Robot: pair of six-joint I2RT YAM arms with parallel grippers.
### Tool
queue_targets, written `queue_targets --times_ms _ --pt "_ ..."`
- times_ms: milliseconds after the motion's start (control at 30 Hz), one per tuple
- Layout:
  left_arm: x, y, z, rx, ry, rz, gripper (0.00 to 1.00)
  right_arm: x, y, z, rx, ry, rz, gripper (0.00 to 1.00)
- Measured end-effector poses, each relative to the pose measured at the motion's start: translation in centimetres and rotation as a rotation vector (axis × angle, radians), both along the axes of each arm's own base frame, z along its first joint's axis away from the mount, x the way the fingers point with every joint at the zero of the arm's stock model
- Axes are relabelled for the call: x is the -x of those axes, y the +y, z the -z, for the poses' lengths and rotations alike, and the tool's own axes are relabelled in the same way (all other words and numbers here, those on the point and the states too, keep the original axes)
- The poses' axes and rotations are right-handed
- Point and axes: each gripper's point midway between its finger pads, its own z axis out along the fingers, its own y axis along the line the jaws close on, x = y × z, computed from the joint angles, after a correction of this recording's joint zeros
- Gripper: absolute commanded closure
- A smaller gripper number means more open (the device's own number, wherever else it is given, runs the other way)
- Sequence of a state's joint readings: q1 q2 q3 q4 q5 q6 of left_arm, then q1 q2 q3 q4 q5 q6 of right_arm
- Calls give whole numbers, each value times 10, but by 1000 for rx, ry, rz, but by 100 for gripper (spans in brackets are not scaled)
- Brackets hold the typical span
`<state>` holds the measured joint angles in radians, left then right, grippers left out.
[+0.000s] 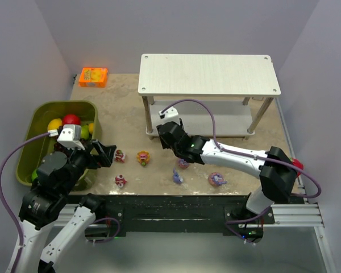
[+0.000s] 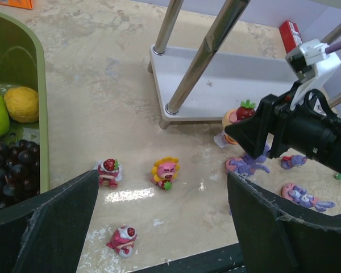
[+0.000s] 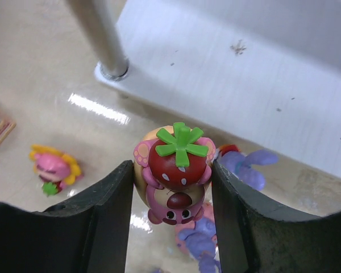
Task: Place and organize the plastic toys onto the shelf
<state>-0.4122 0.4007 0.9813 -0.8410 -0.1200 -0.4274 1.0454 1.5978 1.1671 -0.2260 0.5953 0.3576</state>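
The desk (image 1: 119, 108) carries the white two-tier shelf (image 1: 209, 74) at the back and an olive-green bin (image 1: 57, 103) of fruit on my left. My right gripper (image 3: 170, 170) reaches in front of the shelf's lower board, near its front-left leg, and is closed snugly on a strawberry-topped pink figure (image 3: 179, 153), which stands upright between the two fingers; I cannot tell whether it touches the desk. My left gripper (image 2: 162, 187) hovers beside the bin, spread wide and holding nothing. The other toys lie loose on the desk in front of the shelf: several purple bunnies (image 2: 247, 166) under my right arm, a yellow-petalled figure (image 2: 165, 172) in the middle, and two red-and-pink figures (image 2: 109, 170) nearer the bin.
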Motion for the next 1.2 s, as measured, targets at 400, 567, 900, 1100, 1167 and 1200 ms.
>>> queue_targets --times_ms 400,567,900,1100,1167,1200 --pt "-4 -2 14 -13 29 0 1 -39 4 27 -39 -36 138 100" --pt "-6 -3 24 -22 51 3 1 -48 2 53 -11 -37 201 100" --pt "-9 -10 35 -29 89 30 1 -68 5 52 -37 -110 317 97" --pt "-8 -15 35 -19 89 54 1 -85 7 55 -37 -142 375 90" --pt "-8 -17 33 -10 85 65 1 -93 6 54 -50 -143 395 84" --pt "-8 -18 32 -5 82 69 1 -98 4 54 -55 -145 406 82"
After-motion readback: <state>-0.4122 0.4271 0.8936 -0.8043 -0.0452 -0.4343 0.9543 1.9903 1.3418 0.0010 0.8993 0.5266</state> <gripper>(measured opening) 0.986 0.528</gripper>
